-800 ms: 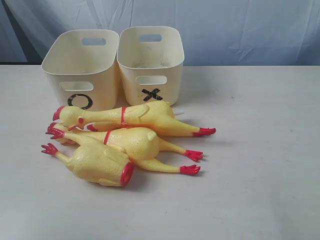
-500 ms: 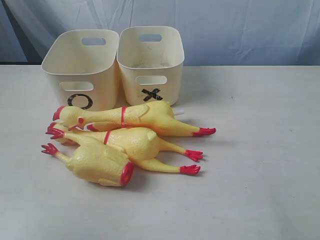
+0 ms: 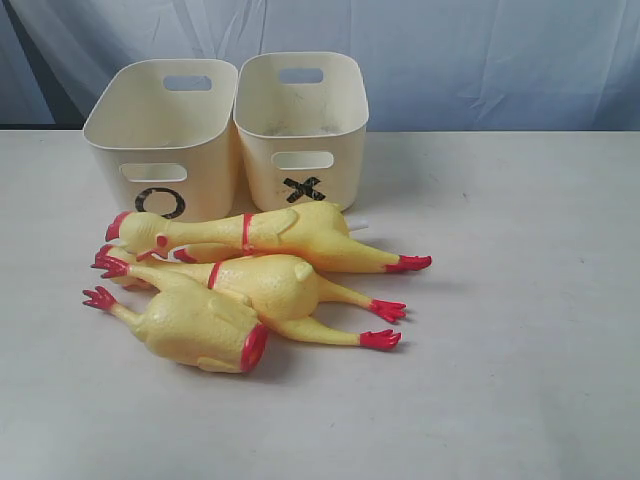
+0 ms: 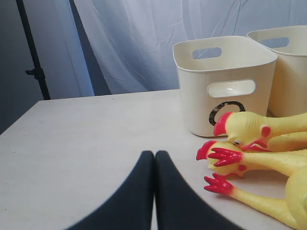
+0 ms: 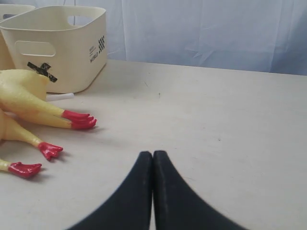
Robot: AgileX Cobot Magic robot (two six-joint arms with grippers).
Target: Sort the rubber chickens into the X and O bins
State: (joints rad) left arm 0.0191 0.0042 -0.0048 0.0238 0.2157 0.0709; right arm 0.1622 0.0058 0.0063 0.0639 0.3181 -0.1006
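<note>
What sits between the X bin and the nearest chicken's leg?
A small white stick-like piece, lying at the foot of the X bin beside the rearmost chicken's leg. The right wrist view shows it clearest; what it is cannot be told.

Two letters, one to each bin

A black O [image 3: 160,203] stands on the front wall of the left bin [image 3: 110,160], under its slot handle, and a black X [image 3: 304,189] likewise on the right bin [image 3: 340,175]. A small printed label [image 5: 97,50] on the X-marked bin's side wall is too small to read.
</note>
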